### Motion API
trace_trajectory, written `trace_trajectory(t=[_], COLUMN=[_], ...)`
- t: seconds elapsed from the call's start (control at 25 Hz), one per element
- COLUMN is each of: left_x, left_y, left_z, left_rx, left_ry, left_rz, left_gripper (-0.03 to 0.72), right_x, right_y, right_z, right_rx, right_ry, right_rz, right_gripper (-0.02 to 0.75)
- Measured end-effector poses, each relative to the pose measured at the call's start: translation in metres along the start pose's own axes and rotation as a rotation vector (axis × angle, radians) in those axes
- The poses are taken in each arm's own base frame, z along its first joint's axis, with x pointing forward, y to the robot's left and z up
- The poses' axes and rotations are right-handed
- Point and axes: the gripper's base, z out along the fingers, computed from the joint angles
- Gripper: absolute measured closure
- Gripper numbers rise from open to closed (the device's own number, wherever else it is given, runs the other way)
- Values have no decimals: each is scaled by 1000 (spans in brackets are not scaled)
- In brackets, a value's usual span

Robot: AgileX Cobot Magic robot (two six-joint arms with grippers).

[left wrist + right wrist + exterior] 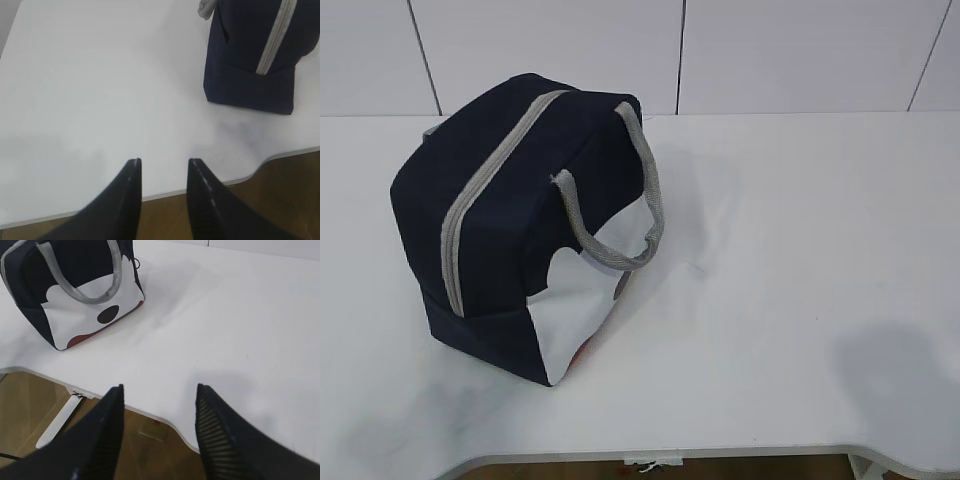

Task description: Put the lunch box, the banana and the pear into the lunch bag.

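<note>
The navy lunch bag [520,220] stands on the left of the white table, its grey zipper [490,190] closed along the top and a grey handle [620,200] hanging over its white side panel. The lunch bag [252,50] fills the upper right of the left wrist view; in the right wrist view the lunch bag [70,290] sits at the upper left. My left gripper [164,161] hovers open over the table's front edge, holding nothing. My right gripper [160,386] is open and empty too, well apart from the bag. Lunch box, banana and pear are out of view.
The table's front edge [720,455] curves down at the near right, with brown floor [150,440] below it. White wall panels [770,50] stand behind the table. Neither arm shows in the exterior view.
</note>
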Motion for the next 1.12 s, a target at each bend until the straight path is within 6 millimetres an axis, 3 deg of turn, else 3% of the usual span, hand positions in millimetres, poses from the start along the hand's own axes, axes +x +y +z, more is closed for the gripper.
trace_trajectory(t=[0.48, 1.12], left_x=[0, 0], left_y=[0, 0], left_z=[0, 0], left_rx=[0, 0], left_ry=[0, 0], left_rz=[0, 0], left_gripper=[454, 454], right_x=[17, 31], right_y=[5, 6], right_z=[-32, -33], right_rx=[-15, -24], right_ry=[-119, 27], right_rz=[-40, -45], right_gripper=[356, 356])
